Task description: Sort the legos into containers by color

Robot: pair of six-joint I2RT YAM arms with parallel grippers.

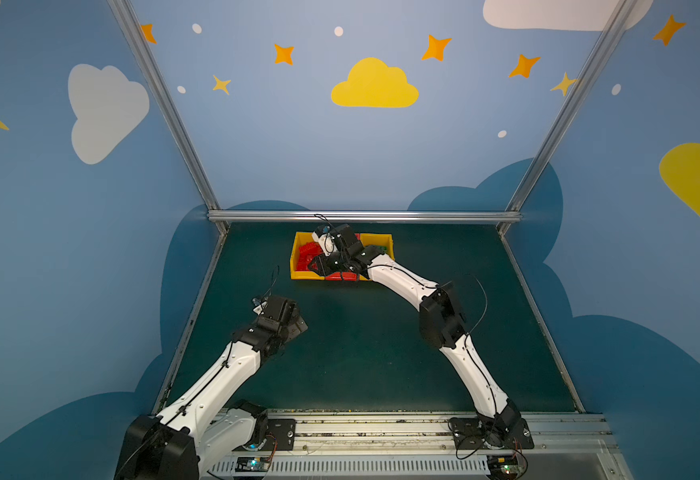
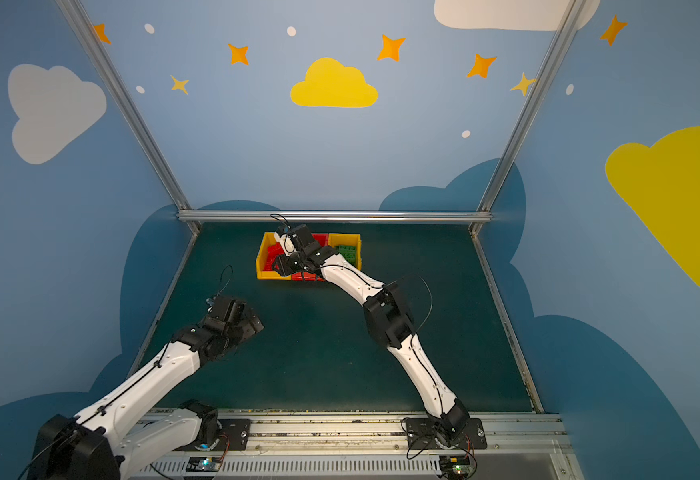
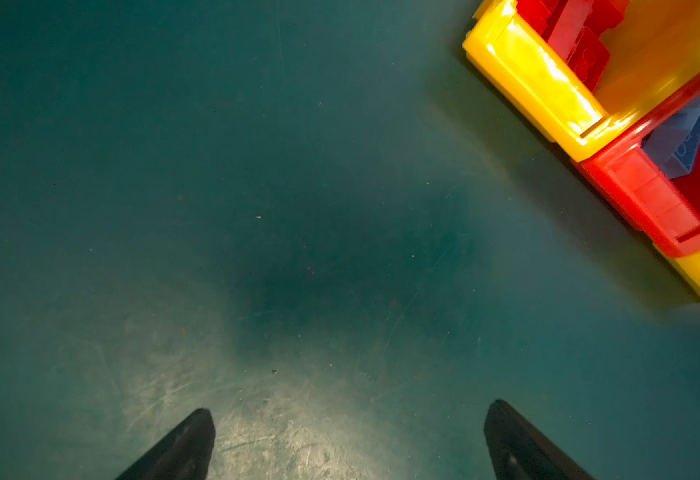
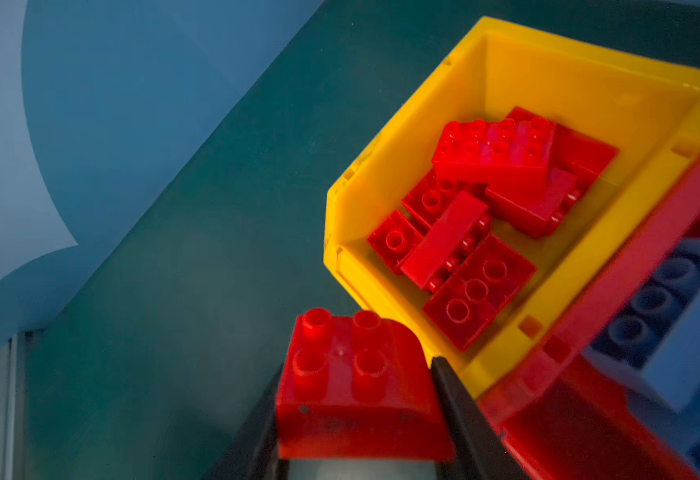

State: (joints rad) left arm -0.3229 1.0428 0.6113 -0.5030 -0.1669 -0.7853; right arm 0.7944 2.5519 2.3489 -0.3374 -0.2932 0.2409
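**Red brick at the lip of its bin**

Red, glossy and four-studded with one rounded shoulder, the held brick (image 4: 340,399) is clenched in the right claw (image 4: 354,374), just short of the near wall of the yellow bin (image 4: 381,174). The hollow, with its heap of red bricks (image 4: 489,153), lies straight ahead of the tips, so a short forward carry probably comes before release. The left claw (image 3: 350,409) hangs spread wide and empty over the scuffed green worktop (image 3: 257,208), farther off.

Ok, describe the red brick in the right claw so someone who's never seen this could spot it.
Find the row of bins at the far side of the green table, then the yellow end bin holding loose red bricks. By its rim, the right claw grips one red brick, curved on one side, unlike the boxy ones.
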